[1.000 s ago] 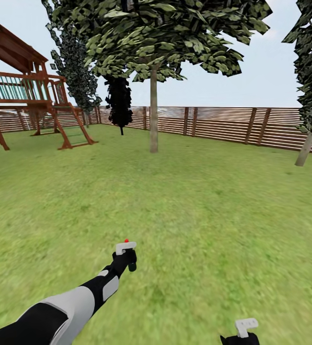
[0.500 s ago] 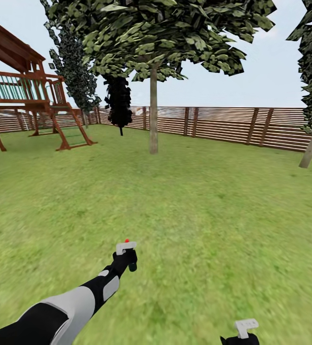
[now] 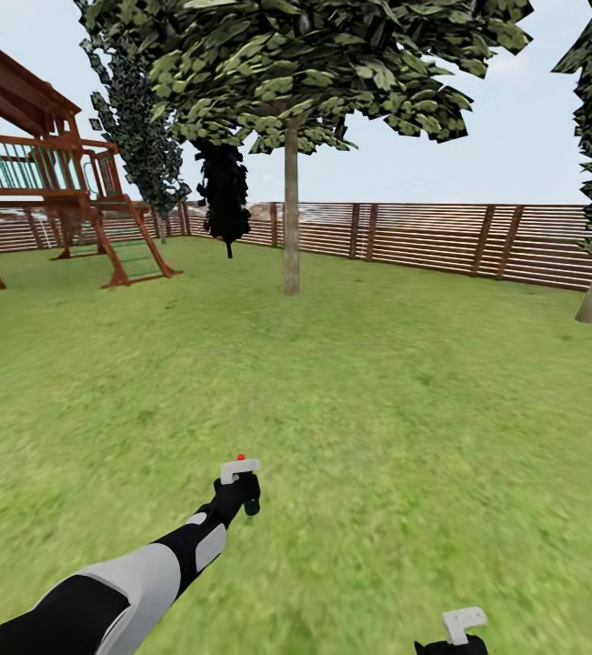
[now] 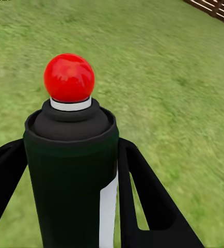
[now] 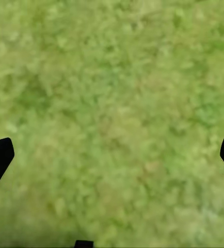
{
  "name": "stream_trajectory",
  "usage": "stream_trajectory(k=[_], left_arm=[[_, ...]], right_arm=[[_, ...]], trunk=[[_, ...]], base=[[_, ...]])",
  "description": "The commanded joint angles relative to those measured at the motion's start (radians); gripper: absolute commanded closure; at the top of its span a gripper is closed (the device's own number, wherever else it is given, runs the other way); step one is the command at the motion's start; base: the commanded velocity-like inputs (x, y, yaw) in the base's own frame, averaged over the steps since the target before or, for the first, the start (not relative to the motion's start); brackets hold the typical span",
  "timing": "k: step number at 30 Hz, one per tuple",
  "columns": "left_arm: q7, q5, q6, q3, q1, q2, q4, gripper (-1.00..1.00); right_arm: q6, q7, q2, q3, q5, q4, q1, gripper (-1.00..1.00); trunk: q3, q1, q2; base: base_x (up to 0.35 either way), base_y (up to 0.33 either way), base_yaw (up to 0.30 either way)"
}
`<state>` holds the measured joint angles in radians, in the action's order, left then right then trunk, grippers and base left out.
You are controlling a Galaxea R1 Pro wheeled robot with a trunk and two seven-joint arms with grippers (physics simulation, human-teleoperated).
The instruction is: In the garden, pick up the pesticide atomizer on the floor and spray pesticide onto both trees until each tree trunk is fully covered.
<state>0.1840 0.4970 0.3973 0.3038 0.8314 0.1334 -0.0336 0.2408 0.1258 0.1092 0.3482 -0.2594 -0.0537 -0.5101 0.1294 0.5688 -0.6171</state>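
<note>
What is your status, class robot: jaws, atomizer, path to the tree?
Left gripper shut on pesticide atomizer, red dot up. Right gripper open, empty, over grass. Nearest tree trunk ahead across open lawn; unsprayed.

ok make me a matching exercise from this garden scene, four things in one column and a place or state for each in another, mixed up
Things:
1. pesticide atomizer
2. right tool
3. play tower
4. tree trunk

Places or states:
A. stands on the lawn ahead, before the fence
B. open, over bare grass
C. clamped in the left tool
D. far left of the head view

Pairs: 1-C, 2-B, 3-D, 4-A
</note>
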Motion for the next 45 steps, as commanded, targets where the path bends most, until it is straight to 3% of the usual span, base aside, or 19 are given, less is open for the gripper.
stream_trajectory(k=[1,12,19,45], left_arm=[[0.000,0.000,0.000,0.000,0.000,0.000,0.000,1.00],[0.000,0.000,0.000,0.000,0.000,0.000,0.000,1.00],[0.000,0.000,0.000,0.000,0.000,0.000,0.000,1.00],[0.000,0.000,0.000,0.000,0.000,0.000,0.000,1.00]], right_arm=[[0.000,0.000,0.000,0.000,0.000,0.000,0.000,-1.00],[0.000,-0.003,0.000,0.000,0.000,0.000,0.005,-1.00],[0.000,-0.053,0.000,0.000,-0.001,0.000,0.005,-1.00],[0.000,-0.055,-0.008,0.000,-0.001,0.000,0.005,-1.00]], trunk=[[0.000,0.000,0.000],[0.000,0.000,0.000],[0.000,0.000,0.000],[0.000,0.000,0.000]], base=[[0.350,0.000,0.000],[0.350,0.000,0.000],[0.350,0.000,0.000],[0.350,0.000,0.000]])
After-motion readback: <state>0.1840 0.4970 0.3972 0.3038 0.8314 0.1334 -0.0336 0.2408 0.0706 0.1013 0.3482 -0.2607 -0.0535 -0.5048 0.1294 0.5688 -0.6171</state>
